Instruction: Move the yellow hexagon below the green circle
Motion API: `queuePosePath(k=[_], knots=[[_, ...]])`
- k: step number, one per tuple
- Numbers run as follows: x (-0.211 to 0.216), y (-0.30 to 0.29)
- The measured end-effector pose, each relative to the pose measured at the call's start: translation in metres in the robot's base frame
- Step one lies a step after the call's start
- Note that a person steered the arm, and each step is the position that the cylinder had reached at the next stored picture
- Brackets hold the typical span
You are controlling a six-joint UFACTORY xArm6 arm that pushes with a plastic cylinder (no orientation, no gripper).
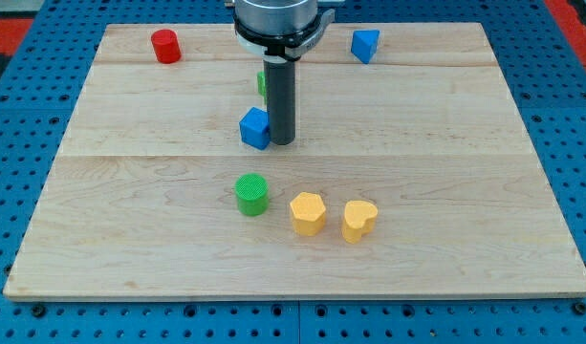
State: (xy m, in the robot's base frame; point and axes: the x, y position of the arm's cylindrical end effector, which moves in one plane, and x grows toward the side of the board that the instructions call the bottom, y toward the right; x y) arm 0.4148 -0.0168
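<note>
My tip (282, 142) sits just right of a blue block (255, 128), far from the yellow hexagon (308, 213). No claw here, so nothing's grasped. Risk: coming nearer, I'd probably bump the blue block first.

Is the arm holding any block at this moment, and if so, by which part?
Nothing is held. The arm ends in a plain rod; my tip stands beside the blue block, far from the yellow hexagon and the green circle.

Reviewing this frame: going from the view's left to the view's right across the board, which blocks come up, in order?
Red cylinder → green circle → blue cube, with my tip just right of it → yellow hexagon → yellow heart → blue block. A green block behind the rod is omitted.
</note>
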Motion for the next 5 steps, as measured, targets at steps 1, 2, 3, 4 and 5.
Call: queuePosePath(k=[1, 2, 3, 4, 5], knots=[[0.028, 0.007], [0.033, -0.04], [0.075, -0.058], [0.111, -0.058], [0.115, -0.059]])
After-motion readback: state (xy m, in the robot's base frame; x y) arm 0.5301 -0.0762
